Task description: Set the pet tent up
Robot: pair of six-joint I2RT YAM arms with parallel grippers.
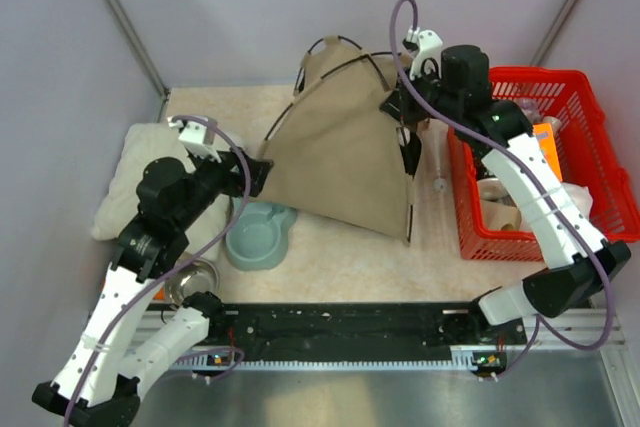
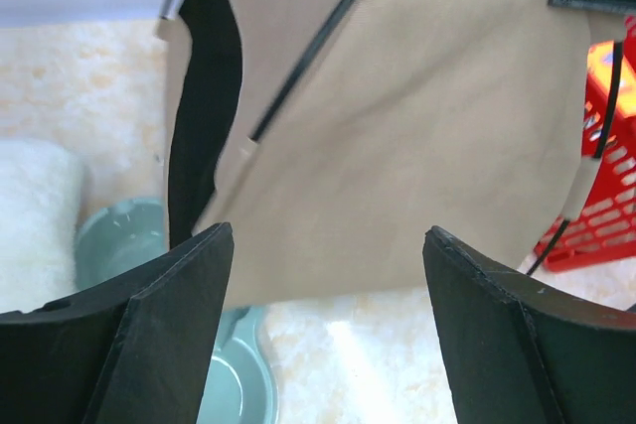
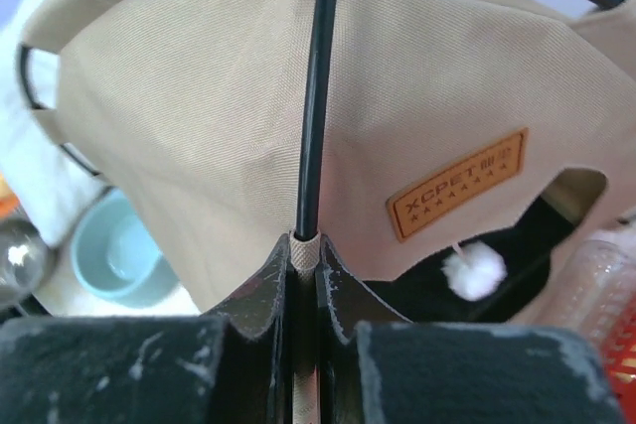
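Right fingers (image 3: 263, 285) clamped tight on a black pole (image 3: 316, 96) of the pet tent (image 1: 345, 162), at the beige sleeve end. Left fingers (image 2: 164, 315) spread wide, holding nothing, close to the tent's left edge. Tent sits mid table (image 1: 330, 267), between green bowl (image 1: 258, 235) and red basket (image 1: 585, 147); looks tilted, hard to confirm.

Your left arm (image 1: 105, 322) and right arm (image 1: 545, 202) are built from white shells joined by round black joints, with rows of small dark dots along the white. A lilac cable (image 1: 244, 175) loops beside each. Your left gripper (image 2: 328, 233) has thick matte-black fingers (image 2: 149, 335); your right gripper (image 3: 303, 245) has black fingers (image 3: 260, 290) flecked with pale scuffs.
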